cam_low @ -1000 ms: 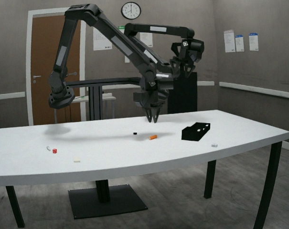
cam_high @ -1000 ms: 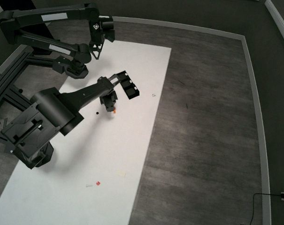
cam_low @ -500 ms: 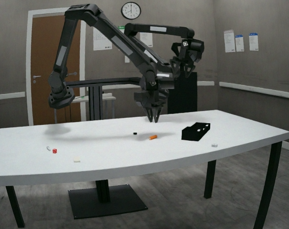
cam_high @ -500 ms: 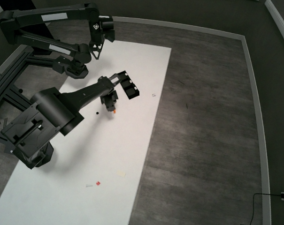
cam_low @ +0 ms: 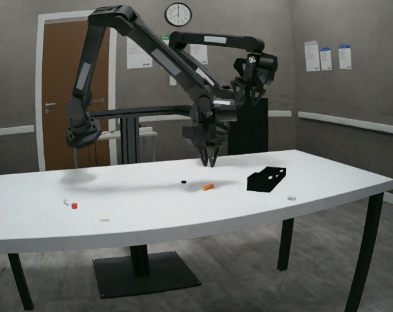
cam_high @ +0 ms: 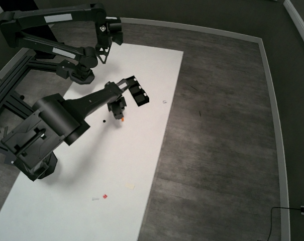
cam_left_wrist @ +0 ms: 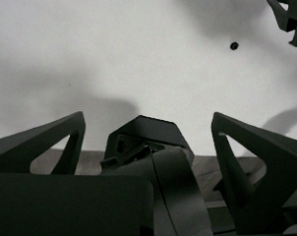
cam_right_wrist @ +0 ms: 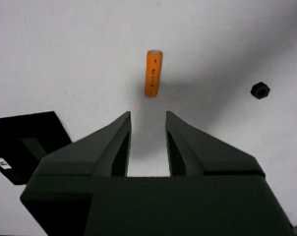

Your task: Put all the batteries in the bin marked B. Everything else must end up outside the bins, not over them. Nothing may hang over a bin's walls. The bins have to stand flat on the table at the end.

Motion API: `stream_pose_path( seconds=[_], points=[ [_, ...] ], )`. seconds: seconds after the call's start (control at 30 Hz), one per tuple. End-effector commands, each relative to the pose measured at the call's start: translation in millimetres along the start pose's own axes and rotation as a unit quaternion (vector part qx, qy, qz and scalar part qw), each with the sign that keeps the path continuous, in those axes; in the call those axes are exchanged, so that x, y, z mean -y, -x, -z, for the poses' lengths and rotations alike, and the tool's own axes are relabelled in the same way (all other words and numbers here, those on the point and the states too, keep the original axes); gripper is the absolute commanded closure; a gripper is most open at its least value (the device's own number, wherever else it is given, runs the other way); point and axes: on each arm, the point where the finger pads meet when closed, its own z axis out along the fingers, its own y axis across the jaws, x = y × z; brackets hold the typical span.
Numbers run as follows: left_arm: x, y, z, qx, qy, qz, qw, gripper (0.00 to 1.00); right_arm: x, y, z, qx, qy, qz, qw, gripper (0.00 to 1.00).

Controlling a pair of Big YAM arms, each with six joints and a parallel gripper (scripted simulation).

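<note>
An orange battery [cam_high: 122, 119] [cam_low: 208, 186] [cam_right_wrist: 153, 74] lies on its side on the table. A black row of three joined bins [cam_high: 144, 102] [cam_low: 259, 184] [cam_right_wrist: 37, 123] stands near it; the label letters are too small to read and the dark insides show little. My right gripper [cam_low: 208, 165] [cam_right_wrist: 148, 118] points down above the table close to the battery, its fingers partly open with nothing between them. My left gripper [cam_high: 103, 61] [cam_low: 246, 103] [cam_left_wrist: 148, 118] is wide open and empty, raised high at the far end.
A black nut [cam_high: 104, 121] [cam_low: 183, 182] [cam_left_wrist: 234, 45] [cam_right_wrist: 260, 90] lies near the battery. A small grey piece [cam_high: 164, 102] [cam_low: 291, 197] lies by the table edge beyond the bins. A red die [cam_high: 104, 196] [cam_low: 74, 205], a thin grey hook [cam_high: 95, 199] [cam_low: 65, 202] and a cream block [cam_high: 129, 186] [cam_low: 104, 218] lie farther off.
</note>
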Motion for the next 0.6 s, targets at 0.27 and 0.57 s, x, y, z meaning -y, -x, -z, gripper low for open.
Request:
stream_pose_path(
  seconds=[0.27,0.57],
  points=[
    [0.0,10.3,21.6,0.021,0.006,-0.002,1.0,0.0,-2.4,-10.8,6.7,0.013,0.0,-0.03,0.999,0.72],
    [0.0,10.3,21.6,0.021,0.006,-0.002,1.0,0.0,-0.1,-10.3,2.1,0.013,0.0,-0.03,0.999,0.72]
  ],
)
